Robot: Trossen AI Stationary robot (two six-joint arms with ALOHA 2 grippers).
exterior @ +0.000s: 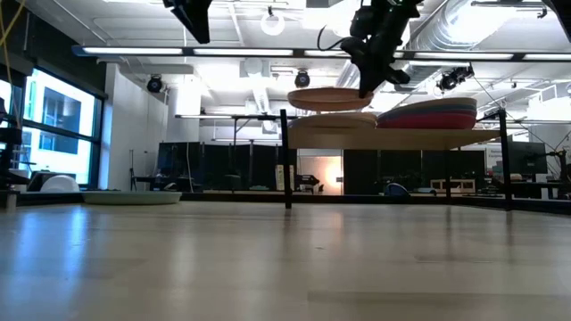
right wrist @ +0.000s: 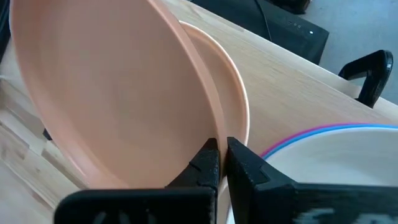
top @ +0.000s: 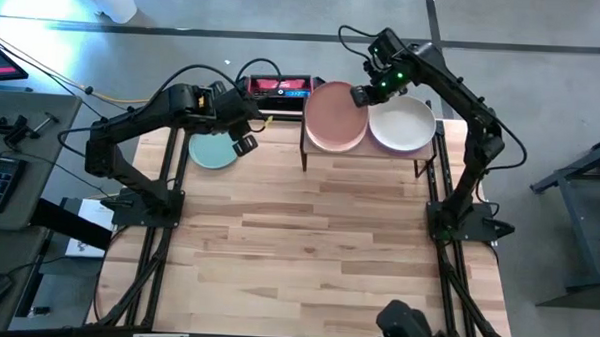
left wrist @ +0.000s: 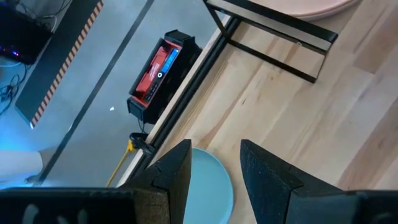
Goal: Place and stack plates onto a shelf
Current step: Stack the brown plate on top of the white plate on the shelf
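I'm hovering my left hand [top: 243, 137] above the desk [top: 317, 249], fingers parted and holding nothing, with the teal plate [top: 213, 150] lying flat right below it. Over to my right hand [top: 361, 95]: it's pinching the rim of the peach-pink plate [top: 334, 116], fingers nearly closed, holding it just above another plate on the shelf [exterior: 393, 139]. Beside that hand, the cream-white plate [top: 403, 124] is topping the stack.
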